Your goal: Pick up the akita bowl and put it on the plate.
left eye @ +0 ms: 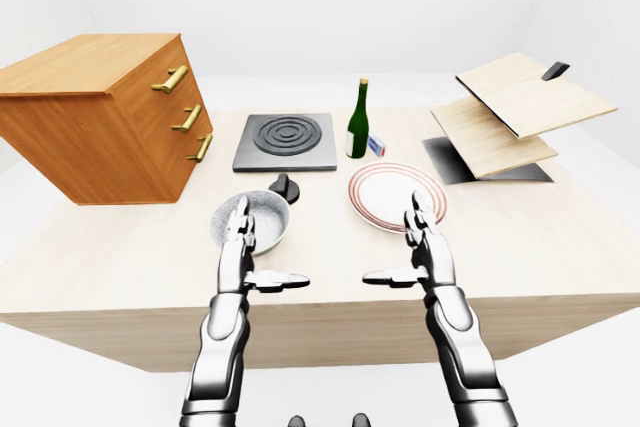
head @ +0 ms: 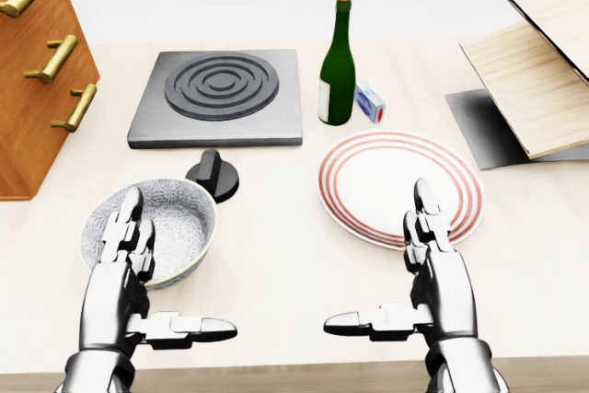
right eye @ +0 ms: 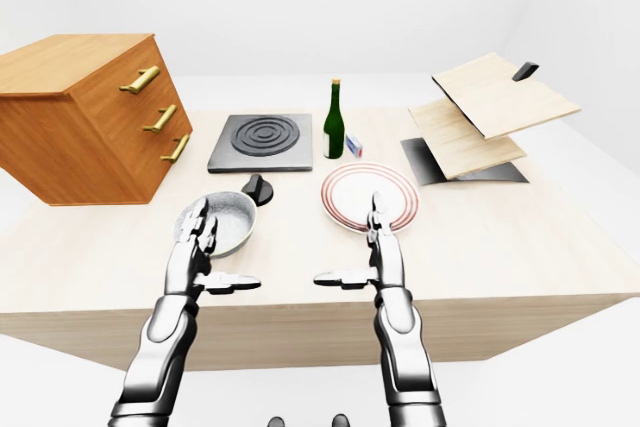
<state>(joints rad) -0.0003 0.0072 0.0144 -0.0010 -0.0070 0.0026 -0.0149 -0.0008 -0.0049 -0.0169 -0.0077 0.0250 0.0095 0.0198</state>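
1. The akita bowl (head: 179,223) is sitting near-left on the bench (head: 276,255), with the plate (head: 386,181) lying to its right.
2. The left hand (head: 124,287) is hovering spread by the bowl's near rim, seemingly lining up a grasp; the right hand (head: 442,292), also spread, is idling empty.

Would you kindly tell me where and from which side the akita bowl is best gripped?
Probably the rim nearest the left hand, at the head view's lower left, coming down from above: the akita bowl sits upright and open, with a thin rim and no handle. The black knob sits by its upper-right edge, so avoid that side.
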